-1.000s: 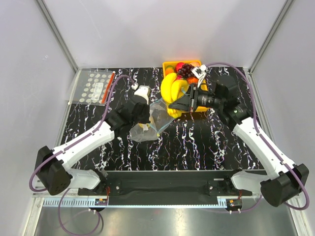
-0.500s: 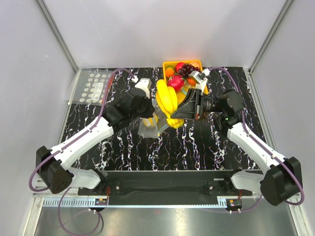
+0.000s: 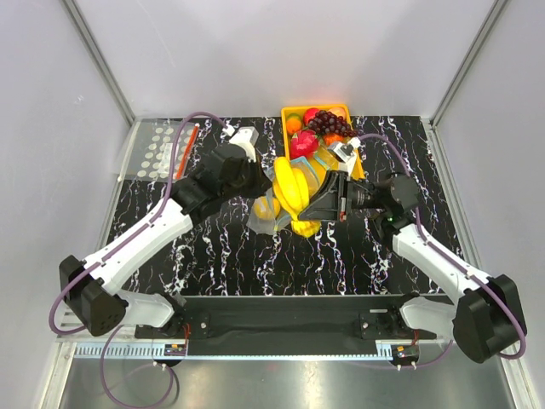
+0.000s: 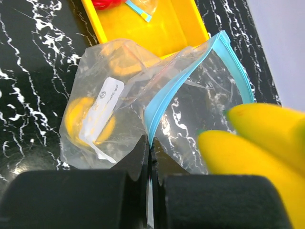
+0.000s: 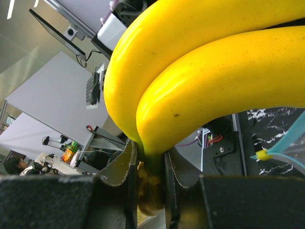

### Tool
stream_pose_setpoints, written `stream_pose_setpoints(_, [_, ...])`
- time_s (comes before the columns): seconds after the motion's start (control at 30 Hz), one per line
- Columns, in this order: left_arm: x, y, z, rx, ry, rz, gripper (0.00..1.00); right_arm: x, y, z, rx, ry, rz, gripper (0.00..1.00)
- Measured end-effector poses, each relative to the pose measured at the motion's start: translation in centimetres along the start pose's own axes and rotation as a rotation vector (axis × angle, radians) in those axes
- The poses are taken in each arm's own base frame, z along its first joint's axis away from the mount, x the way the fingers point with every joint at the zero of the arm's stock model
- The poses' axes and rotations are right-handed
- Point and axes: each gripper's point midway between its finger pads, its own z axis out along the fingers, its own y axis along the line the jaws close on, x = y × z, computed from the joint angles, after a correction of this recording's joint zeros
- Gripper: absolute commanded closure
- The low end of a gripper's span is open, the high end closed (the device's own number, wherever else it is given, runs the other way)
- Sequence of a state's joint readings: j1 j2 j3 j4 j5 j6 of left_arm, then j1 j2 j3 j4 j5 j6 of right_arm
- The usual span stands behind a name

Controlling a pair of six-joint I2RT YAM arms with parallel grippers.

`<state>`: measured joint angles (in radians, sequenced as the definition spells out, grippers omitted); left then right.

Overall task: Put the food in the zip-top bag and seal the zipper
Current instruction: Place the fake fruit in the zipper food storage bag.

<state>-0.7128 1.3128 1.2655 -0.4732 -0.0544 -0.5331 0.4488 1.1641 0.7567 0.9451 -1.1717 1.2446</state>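
My left gripper (image 3: pixel 255 186) is shut on the teal-blue zipper (image 4: pixel 162 102) of the clear zip-top bag (image 3: pixel 266 213) and holds its mouth open above the table. A yellow lemon (image 4: pixel 86 119) lies inside the bag (image 4: pixel 190 109). My right gripper (image 3: pixel 313 209) is shut on the stem of the banana bunch (image 3: pixel 291 189), gripped between the fingers in the right wrist view (image 5: pixel 147 152). The bananas (image 4: pixel 257 148) hang at the bag's mouth, to its right. Dark grapes (image 3: pixel 329 124) and a round orange fruit (image 3: pixel 294 125) sit in the yellow tray (image 3: pixel 343 108).
A clear white-dotted bag with a red strip (image 3: pixel 166 149) lies at the back left corner. The yellow tray (image 4: pixel 143 28) is just behind the bag and also holds red toy fruit (image 3: pixel 304 143). White walls close in the back and sides.
My left gripper has carried the bag right and toward the tray. My right gripper has swung the bananas toward the front, to the bag's mouth.
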Motion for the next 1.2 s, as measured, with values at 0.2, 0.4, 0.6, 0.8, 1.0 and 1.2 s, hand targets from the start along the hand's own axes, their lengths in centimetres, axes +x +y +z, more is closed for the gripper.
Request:
stream_pose_setpoints(0.2, [-0.1,-0.8,-0.5,0.042,0.0,-0.027,1.0,1.7,-2.1,-0.5,0.027,0.004,0.038,1.0])
stream_pose_setpoints(0.4, [1.0,-0.9,-1.1,0.09,-0.014,-0.053,1.0,2.7,-5.4,-0.6,0.052,-0.016,0.071,1.0])
stream_pose_setpoints(0.6, [3.9,0.8,-0.1,0.064,0.045,-0.081,1.0,3.7,-10.2,-0.9,0.083,-0.025,0.195,1.0])
stream_pose_setpoints(0.8, [4.2,0.9,0.0,0.065,0.046,-0.08,1.0,4.4,-14.9,-1.6,0.149,-0.059,0.364,1.0])
stream_pose_setpoints(1.0, [4.0,0.5,0.0,0.082,0.04,-0.075,1.0,4.8,-16.2,-1.7,0.17,-0.069,0.422,0.94])
stream_pose_setpoints(1.2, [4.1,0.4,-0.1,0.093,0.045,-0.066,1.0,3.5,-17.5,-1.6,0.182,-0.109,0.456,0.56])
